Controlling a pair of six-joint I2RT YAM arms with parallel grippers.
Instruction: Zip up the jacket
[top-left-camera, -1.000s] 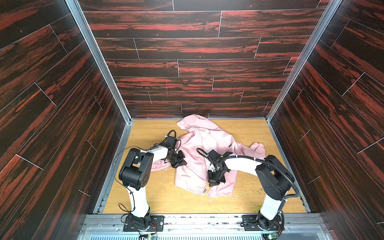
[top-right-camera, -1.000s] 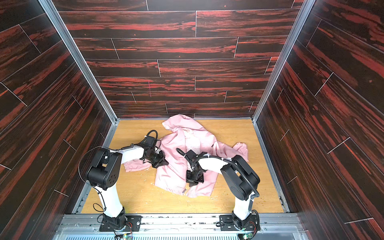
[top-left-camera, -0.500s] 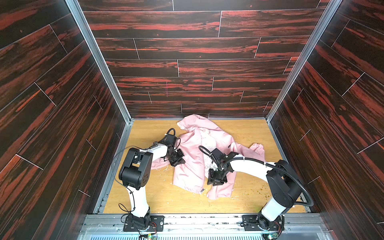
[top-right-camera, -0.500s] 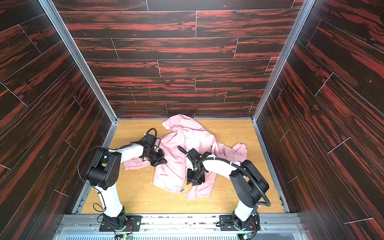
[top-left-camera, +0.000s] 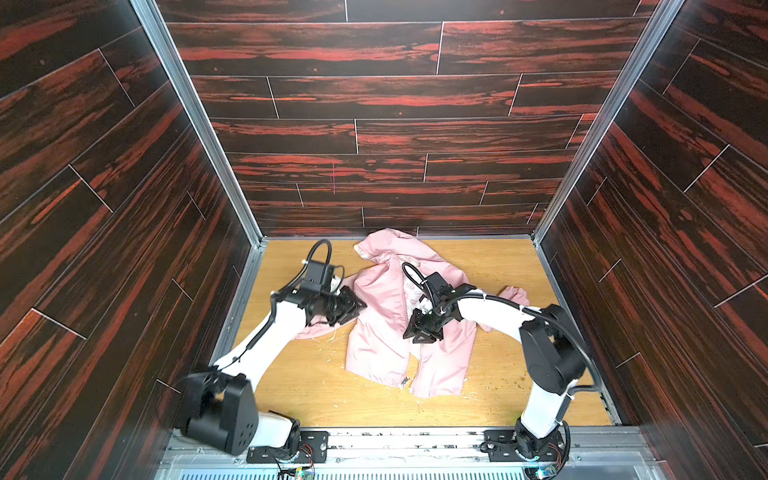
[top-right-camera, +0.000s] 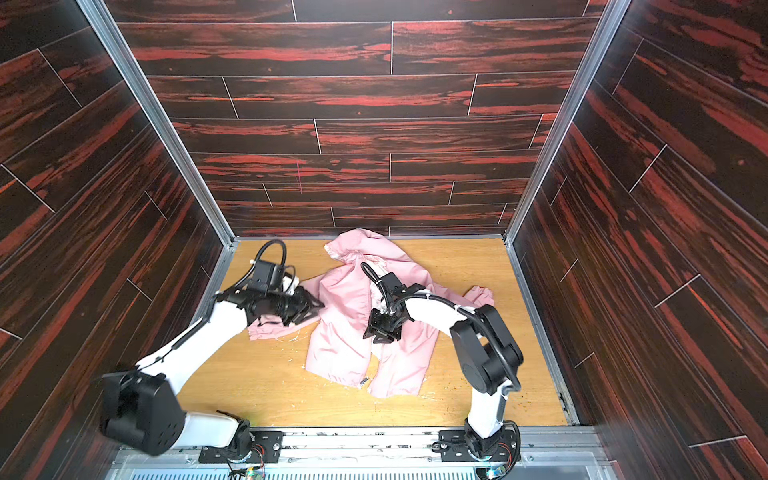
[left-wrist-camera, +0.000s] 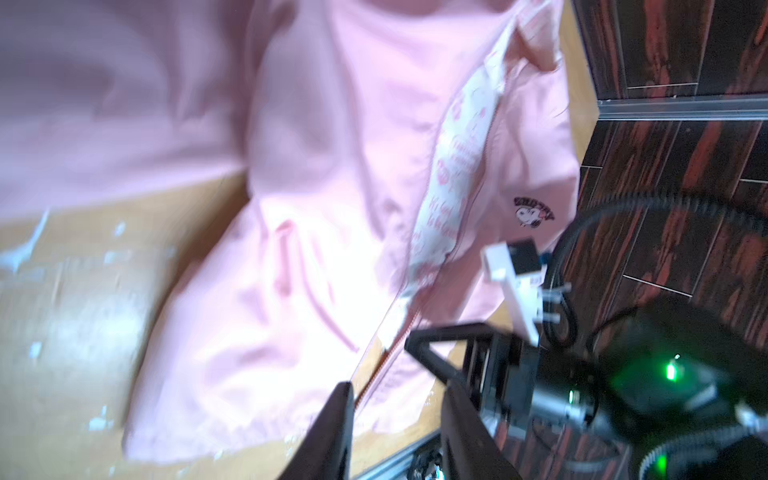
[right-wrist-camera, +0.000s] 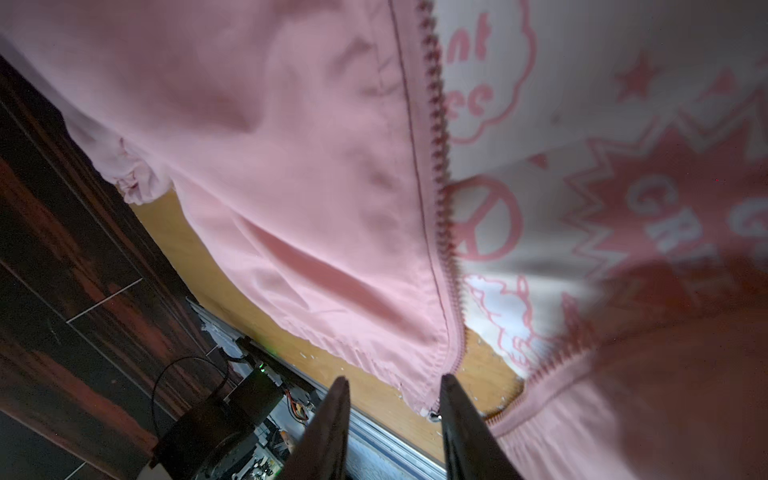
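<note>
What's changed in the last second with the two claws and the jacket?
Both claws opened and let go of the jacket. The left claw and right claw now have their jaws apart with nothing between them. The right claw shifted slightly away from the hem. The left arm dropped its elbow low toward the front. The jacket stayed where it was on the table, still unzipped.

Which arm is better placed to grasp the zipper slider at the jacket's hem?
Likely right. The right gripper, open, hangs over the jacket near the zipper slider; the left gripper is off to its side.
</note>
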